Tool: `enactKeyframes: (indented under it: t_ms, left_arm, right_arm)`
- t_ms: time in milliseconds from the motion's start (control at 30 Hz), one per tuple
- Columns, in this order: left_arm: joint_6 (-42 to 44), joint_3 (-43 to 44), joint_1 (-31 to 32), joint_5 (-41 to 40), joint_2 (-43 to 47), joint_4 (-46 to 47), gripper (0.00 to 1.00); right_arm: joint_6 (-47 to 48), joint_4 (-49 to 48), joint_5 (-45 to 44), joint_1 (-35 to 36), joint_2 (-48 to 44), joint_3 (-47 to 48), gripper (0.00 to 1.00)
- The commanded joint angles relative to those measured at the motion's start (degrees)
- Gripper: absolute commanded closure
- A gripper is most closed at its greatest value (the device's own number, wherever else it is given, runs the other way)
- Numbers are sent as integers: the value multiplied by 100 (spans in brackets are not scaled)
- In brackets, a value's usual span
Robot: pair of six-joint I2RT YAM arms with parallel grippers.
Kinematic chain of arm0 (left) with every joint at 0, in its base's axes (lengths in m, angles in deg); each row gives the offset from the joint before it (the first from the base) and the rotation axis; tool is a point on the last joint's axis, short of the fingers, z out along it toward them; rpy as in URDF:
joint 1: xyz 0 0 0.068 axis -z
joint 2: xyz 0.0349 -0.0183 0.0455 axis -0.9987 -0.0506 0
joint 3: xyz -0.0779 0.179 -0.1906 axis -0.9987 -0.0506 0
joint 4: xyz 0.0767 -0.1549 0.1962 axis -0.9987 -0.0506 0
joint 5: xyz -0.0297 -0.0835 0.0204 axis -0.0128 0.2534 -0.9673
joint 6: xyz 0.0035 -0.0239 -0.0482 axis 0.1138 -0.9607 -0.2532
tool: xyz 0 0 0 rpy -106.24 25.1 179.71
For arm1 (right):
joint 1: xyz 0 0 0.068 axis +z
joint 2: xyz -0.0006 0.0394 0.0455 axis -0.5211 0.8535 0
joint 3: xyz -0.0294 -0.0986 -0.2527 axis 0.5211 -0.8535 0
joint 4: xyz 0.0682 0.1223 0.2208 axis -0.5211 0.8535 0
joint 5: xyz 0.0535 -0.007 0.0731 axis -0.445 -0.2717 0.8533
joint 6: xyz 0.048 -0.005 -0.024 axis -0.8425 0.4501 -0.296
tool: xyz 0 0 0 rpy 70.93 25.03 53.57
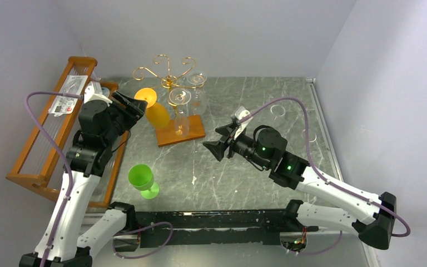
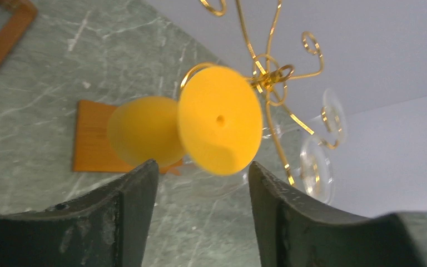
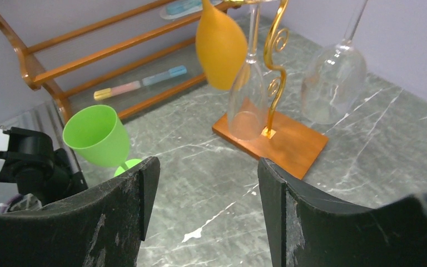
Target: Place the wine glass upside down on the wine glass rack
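Observation:
The gold wire rack [image 1: 169, 71] stands on its brown wooden base [image 1: 192, 131]. A yellow wine glass [image 1: 154, 109] hangs upside down on it, tilted, next to two clear glasses [image 1: 180, 105]. My left gripper [image 1: 132, 109] is open right at the yellow glass's foot and holds nothing. In the left wrist view the yellow foot [image 2: 219, 128] sits just beyond the open gripper [image 2: 200, 181], hooked in a rack arm [image 2: 267, 72]. A green wine glass [image 1: 142, 179] stands upright on the table. My right gripper [image 1: 216, 148] is open and empty, and it faces the rack base [image 3: 272, 142] and the green glass [image 3: 96, 135].
A large brown wooden shelf [image 1: 39, 139] with ribbed clear panels stands along the left wall, close behind my left arm. Two clear glass rims [image 1: 278, 110] show at the back right of the table. The right wall runs close by.

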Motion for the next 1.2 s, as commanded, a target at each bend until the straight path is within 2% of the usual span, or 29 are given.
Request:
enactKeyframes:
  t_ms: [0, 100, 200, 300, 400, 467, 567, 700, 767, 833, 900, 1067, 1167]
  left_arm:
    - [487, -86, -52, -256, 439, -740, 31]
    - [673, -227, -52, -476, 809, -885, 20]
    - [1035, -135, -52, -668, 1103, -935, 11]
    - [1405, 52, -52, -876, 1301, -1002, 7]
    - [1673, 82, -52, -703, 1455, -874, 6]
    - [1828, 34, -52, -466, 1546, -755, 6]
    - [1968, 93, -54, -420, 1583, -786, 6]
    - [2107, 240, -52, -604, 1622, -975, 7]
    - [2162, 352, -52, -838, 1648, -1111, 7]
    - [2155, 493, -46, -1095, 1668, -1267, 7]
    - [2111, 650, -43, -1315, 1664, -1420, 8]
    - [2091, 846, -43, -1305, 1679, -1570, 8]
    - [2086, 850, -43, -1311, 1735, -1618, 8]
  right_arm:
    - [-545, 200, 5, 16, 115, 145, 32]
    - [-917, 30, -212, 16, 178, 85, 32]
    - [-1203, -128, 67, 20, 377, 48, 32]
    - [-1571, -266, 713, 28, 750, 88, 32]
    - [-1922, -618, 1017, 121, 1178, 72, 34]
    - [-2091, -830, 646, 405, 1473, 61, 34]
    - [-2281, -810, -456, 1170, 1902, 276, 34]
    - [-2697, -337, -1950, 1956, 2516, 860, 34]
    - [-3228, -7, -2605, 2158, 2808, 1159, 33]
    - [-3689, 254, -2728, 2235, 3158, 1468, 32]
    - [-3772, 404, -2592, 2323, 3511, 1820, 32]
    - [-4061, 1475, -3312, 2615, 4390, 2940, 32]
    - [-4418, 2179, -3807, 2649, 4758, 3441, 39]
